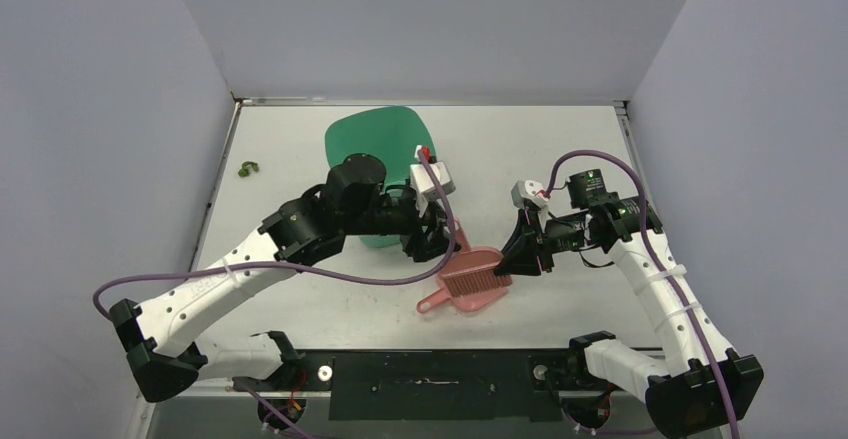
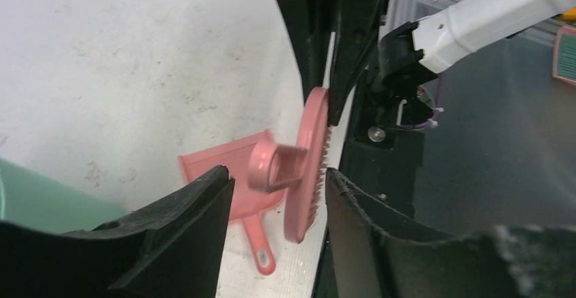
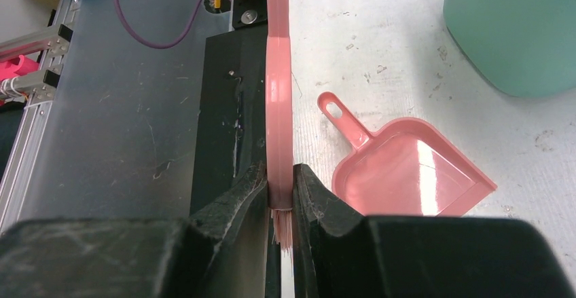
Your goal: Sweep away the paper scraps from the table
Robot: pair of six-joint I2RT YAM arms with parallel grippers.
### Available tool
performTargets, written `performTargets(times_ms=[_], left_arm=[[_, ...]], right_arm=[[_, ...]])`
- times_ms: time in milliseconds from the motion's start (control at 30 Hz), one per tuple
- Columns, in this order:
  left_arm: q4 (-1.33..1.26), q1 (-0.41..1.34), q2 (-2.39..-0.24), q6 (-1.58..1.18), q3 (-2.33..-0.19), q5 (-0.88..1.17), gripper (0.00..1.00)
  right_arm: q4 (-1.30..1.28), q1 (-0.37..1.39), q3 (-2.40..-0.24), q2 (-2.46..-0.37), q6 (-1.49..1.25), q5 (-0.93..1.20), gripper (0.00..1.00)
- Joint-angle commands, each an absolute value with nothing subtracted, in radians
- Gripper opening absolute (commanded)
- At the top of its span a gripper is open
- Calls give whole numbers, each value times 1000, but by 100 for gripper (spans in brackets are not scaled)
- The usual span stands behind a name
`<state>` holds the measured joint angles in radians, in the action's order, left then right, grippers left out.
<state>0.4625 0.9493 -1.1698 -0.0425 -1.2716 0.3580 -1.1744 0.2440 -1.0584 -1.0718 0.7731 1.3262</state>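
One olive green paper scrap [image 1: 247,168] lies near the left edge of the white table [image 1: 560,139]; no other scraps show. My right gripper [image 3: 279,186] is shut on the pink brush [image 3: 278,108], held on edge above the table near the front. The pink dustpan [image 1: 470,281] lies flat on the table just below it, also seen as the dustpan [image 3: 407,176] in the right wrist view. My left gripper [image 2: 278,176] is open, its fingers either side of the brush [image 2: 306,169] without touching it. In the top view the left gripper [image 1: 432,242] faces the right gripper [image 1: 515,257].
A teal green bin [image 1: 375,139] stands at the back centre, right behind the left wrist. The black base plate [image 3: 217,108] runs along the table's near edge under the brush. Grey walls close in the table on three sides.
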Motion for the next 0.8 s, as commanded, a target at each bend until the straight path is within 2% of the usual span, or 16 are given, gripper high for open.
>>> performTargets(times_ms=[0,200,500,533,600,633,700,767], left_arm=[[507,945,-1239,-20,-1399,516,47],[529,945,-1289,-14,-1445,526,32],[595,946,-1297,-22,-1463,499,0],[605,945,-1290,-25,-1464,487,0],[627,945,-1259,-30,-1461,456,0],[636,946,-1241,-39,-1457,428,0],[658,946,-1200,-56,-1451,350,0],[690,947,-1133,-75,-1453,248,0]], right_arm=[[-1136,251,-1088,-1066,779,1361,5],[-1127,252,-1085,-1065,775,1359,5],[-1123,257,-1083,-1070,776,1352,5],[-1120,256,-1082,-1071,774,1348,9],[-1091,257,-1077,-1066,751,1330,33],[-1040,255,-1069,-1057,694,1312,42],[-906,255,-1038,-1035,544,1249,55],[-789,257,-993,-1009,427,1173,63]])
